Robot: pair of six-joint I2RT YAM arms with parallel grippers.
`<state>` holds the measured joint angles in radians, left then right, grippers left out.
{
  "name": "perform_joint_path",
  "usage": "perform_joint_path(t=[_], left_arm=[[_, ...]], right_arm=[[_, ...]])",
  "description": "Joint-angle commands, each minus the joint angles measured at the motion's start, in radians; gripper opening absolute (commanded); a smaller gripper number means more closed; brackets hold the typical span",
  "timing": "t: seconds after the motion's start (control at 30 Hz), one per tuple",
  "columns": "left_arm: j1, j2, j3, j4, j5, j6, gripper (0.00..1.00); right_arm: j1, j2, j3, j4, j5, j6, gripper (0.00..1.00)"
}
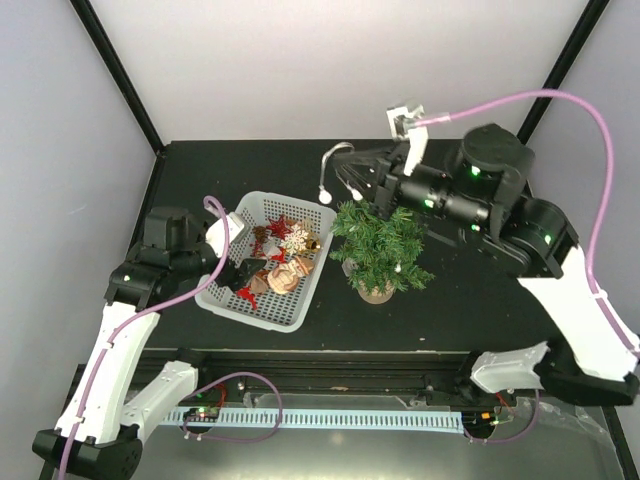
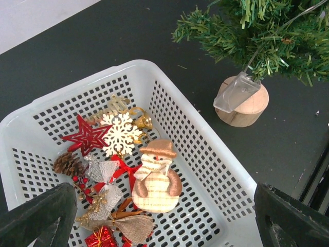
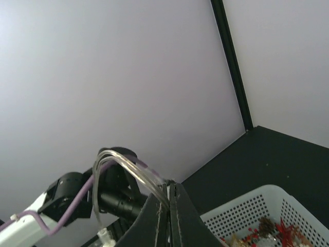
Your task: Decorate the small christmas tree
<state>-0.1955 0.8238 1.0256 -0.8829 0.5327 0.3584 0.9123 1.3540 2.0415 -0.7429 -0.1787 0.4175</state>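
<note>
Left gripper is hovering released, jaws spread wide, over the white basket at my 11 o'clock, with a snowman ornament lying inside. I am reading the small christmas tree as standing upright just beside the basket, at its 3 o'clock. Right gripper is hanging at the tree's 12 o'clock, clenched on a clear cord.
</note>
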Motion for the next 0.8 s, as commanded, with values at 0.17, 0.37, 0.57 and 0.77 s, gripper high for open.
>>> perform_joint_path(t=[0.17,0.37,0.57,0.77], left_arm=[[0.014,-0.022,-0.013,0.025,0.018,-0.016,0.95],[0.020,-0.022,-0.016,0.026,0.016,-0.016,0.95],[0.022,-0.017,-0.018,0.030,0.014,-0.018,0.95],[0.024,-0.011,-0.016,0.029,0.013,-0.019,0.96]], right_arm=[[0.013,-0.242,-0.327,0.186,0.028,0.005,0.01],[0.015,-0.360,-0.488,0.241,0.045,0.019,0.01],[0.015,-0.485,-0.614,0.272,0.053,0.030,0.01],[0.014,-0.589,-0.709,0.254,0.133,0.040,0.01]])
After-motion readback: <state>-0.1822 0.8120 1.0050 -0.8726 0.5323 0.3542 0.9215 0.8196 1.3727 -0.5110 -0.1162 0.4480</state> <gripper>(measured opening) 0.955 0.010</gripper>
